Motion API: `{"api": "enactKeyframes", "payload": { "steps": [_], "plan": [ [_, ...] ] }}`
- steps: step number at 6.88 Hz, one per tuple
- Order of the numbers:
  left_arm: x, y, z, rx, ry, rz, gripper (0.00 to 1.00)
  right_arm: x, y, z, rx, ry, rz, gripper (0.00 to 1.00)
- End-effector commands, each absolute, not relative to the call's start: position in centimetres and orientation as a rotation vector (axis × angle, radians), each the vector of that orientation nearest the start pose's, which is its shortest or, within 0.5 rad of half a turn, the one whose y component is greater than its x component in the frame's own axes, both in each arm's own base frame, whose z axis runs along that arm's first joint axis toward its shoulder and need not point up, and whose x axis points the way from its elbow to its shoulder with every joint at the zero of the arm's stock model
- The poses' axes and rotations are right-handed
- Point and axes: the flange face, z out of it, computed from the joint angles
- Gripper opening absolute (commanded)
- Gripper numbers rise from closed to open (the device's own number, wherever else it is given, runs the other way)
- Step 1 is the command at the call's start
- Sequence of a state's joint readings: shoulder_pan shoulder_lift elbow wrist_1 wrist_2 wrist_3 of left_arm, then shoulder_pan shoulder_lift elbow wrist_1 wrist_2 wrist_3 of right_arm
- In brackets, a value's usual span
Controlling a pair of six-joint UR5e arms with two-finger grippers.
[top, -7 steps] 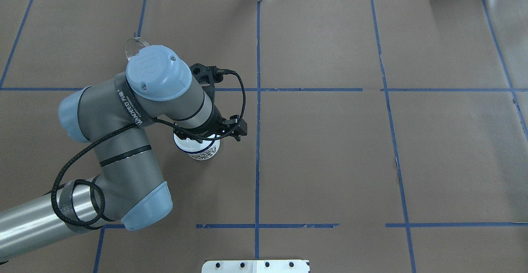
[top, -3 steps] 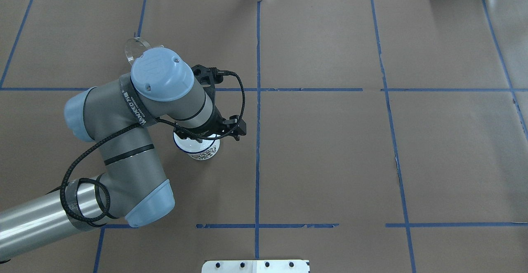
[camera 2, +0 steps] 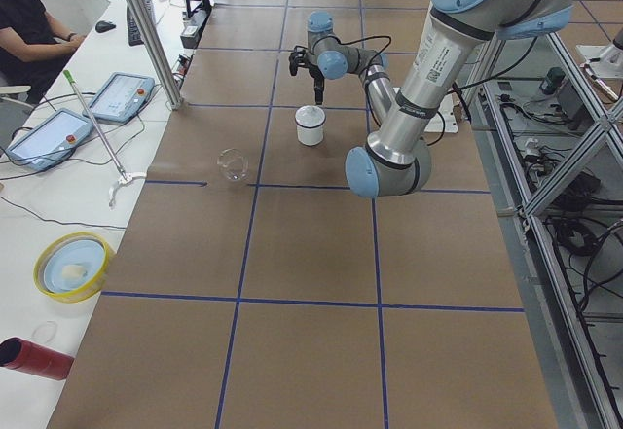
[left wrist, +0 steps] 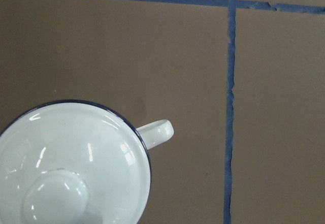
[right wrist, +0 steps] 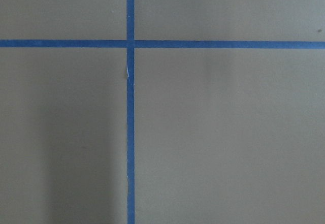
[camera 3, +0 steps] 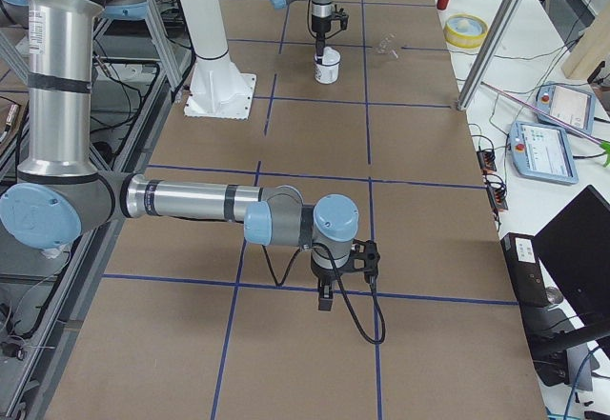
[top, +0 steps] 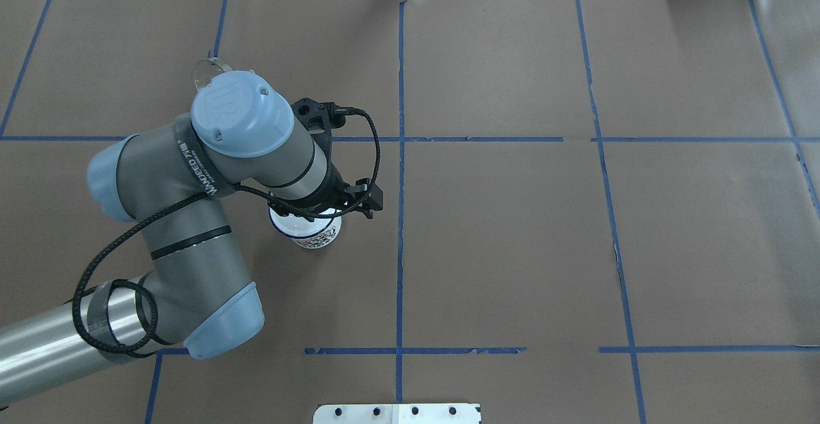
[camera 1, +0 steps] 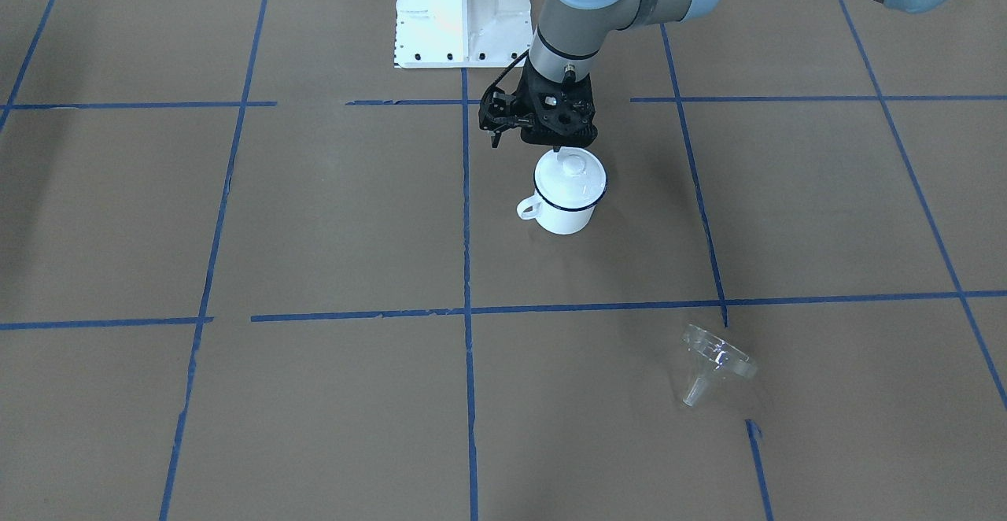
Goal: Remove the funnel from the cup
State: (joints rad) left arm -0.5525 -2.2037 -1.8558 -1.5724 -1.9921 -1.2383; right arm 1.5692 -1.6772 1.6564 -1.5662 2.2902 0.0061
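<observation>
While the left gripper [camera 1: 557, 146] hangs just above the domed lid [camera 1: 572, 171] that caps the enamel mug [camera 1: 563, 218], the clear funnel [camera 1: 712, 360] lies tipped on the table [camera 1: 315, 214], well apart from the mug. The opening of the 2 grippers cannot be told; the right gripper [camera 3: 324, 303] points down at the table.

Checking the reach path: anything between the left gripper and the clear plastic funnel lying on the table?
Nothing visible. The left gripper hangs over the lidded white enamel mug; the clear funnel lies tipped on bare brown paper, apart from the mug, with only blue tape lines between.
</observation>
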Motion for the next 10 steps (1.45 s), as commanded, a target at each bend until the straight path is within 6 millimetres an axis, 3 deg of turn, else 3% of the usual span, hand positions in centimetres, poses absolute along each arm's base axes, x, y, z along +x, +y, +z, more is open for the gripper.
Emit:
{"api": "enactKeyframes", "payload": {
  "steps": [1, 2, 3, 4, 5, 7, 8, 10],
  "plan": [
    [42.3, -40.7, 16.0, 0.098, 1.039, -0.031, 1.0, 6.7, -44.6, 67.0, -0.019, -0.719, 0.01, 1.0],
    [40.4, -41.2, 16.4, 0.129, 1.041, -0.033, 1.0, 6.7, -44.5, 67.1, -0.02, -0.719, 0.011, 1.0],
    [37.3, -43.9, 17.3, 0.218, 1.012, 0.014, 1.0, 6.7, -44.5, 67.0, -0.019, -0.719, 0.01, 1.0],
    [33.9, -46.5, 20.0, 0.298, 0.953, 0.087, 1.0, 6.7, -44.6, 67.0, -0.019, -0.719, 0.01, 1.0],
    [29.0, -49.3, 23.6, 0.278, 0.931, 0.103, 1.0, 6.7, -44.6, 67.0, -0.019, -0.719, 0.01, 1.0],
    [20.8, -52.4, 32.1, 0.256, 0.859, 0.143, 1.0, 6.7, -44.6, 67.0, -0.019, -0.719, 0.01, 1.0],
    [14.6, -52.8, 37.3, 0.247, 0.829, 0.155, 1.0, 6.7, -44.6, 67.0, -0.019, -0.719, 0.01, 1.0],
    [3.6, -51.9, 49.2, 0.224, 0.763, 0.233, 1.0, 6.7, -44.5, 67.1, -0.02, -0.719, 0.011, 1.0]
  ]
}}
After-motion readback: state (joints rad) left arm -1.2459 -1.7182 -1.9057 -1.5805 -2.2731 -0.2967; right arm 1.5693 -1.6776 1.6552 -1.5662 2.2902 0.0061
